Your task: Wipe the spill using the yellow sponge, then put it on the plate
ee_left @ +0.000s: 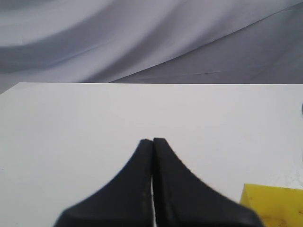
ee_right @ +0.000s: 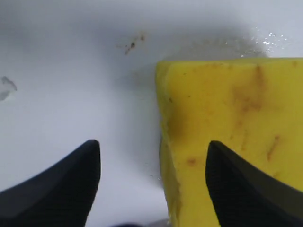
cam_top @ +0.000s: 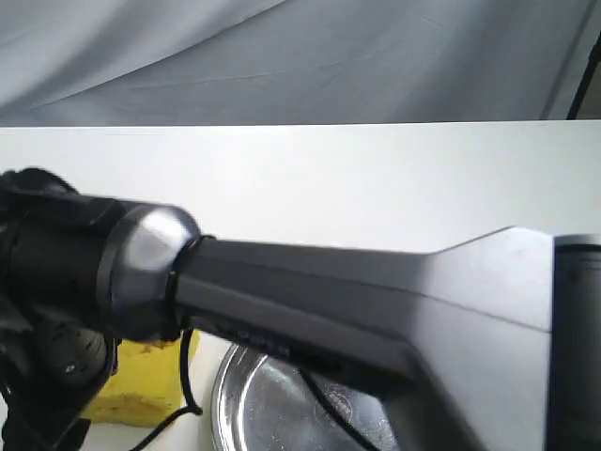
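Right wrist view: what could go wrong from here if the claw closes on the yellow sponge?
1. The open right claw is off-centre: one finger stands over the yellow sponge, the other over the bare table. Closing may pinch only an edge, and the sponge could slip.
2. Specks of the spill lie on the table beyond the sponge, so the wiping may be incomplete.
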Available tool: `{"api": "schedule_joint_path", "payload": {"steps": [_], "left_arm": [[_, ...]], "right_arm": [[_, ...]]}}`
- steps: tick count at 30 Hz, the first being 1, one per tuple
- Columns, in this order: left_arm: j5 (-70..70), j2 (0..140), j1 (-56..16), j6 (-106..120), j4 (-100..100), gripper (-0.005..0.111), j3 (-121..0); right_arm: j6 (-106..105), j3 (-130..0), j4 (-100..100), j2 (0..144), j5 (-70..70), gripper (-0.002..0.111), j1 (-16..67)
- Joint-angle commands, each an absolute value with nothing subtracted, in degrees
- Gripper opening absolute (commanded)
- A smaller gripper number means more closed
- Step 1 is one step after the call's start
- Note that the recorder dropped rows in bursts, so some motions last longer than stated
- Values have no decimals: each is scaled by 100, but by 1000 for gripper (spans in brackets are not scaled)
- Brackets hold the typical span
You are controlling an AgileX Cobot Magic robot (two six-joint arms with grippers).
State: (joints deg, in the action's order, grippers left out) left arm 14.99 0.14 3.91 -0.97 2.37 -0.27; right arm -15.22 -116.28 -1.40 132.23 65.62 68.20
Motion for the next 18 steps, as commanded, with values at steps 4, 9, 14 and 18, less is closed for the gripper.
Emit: {"api": "schedule_joint_path", "payload": {"steps": [4,9,14,18], "left_arm": [[1484,0,402,-114,234,0,0],[1484,0,402,-114,234,0,0],[1484,0,402,-114,234,0,0],[1484,0,402,-114,234,0,0]], "right_arm": [[-1326,-11577,-888,13699,6517,40,6850],[-1326,-11577,-1012,13624,6568,7,6850],[-1376,-11577,-839,13255,6620,0,6850],[-1578,-11577,-450,12852,6641,0,6850]]}}
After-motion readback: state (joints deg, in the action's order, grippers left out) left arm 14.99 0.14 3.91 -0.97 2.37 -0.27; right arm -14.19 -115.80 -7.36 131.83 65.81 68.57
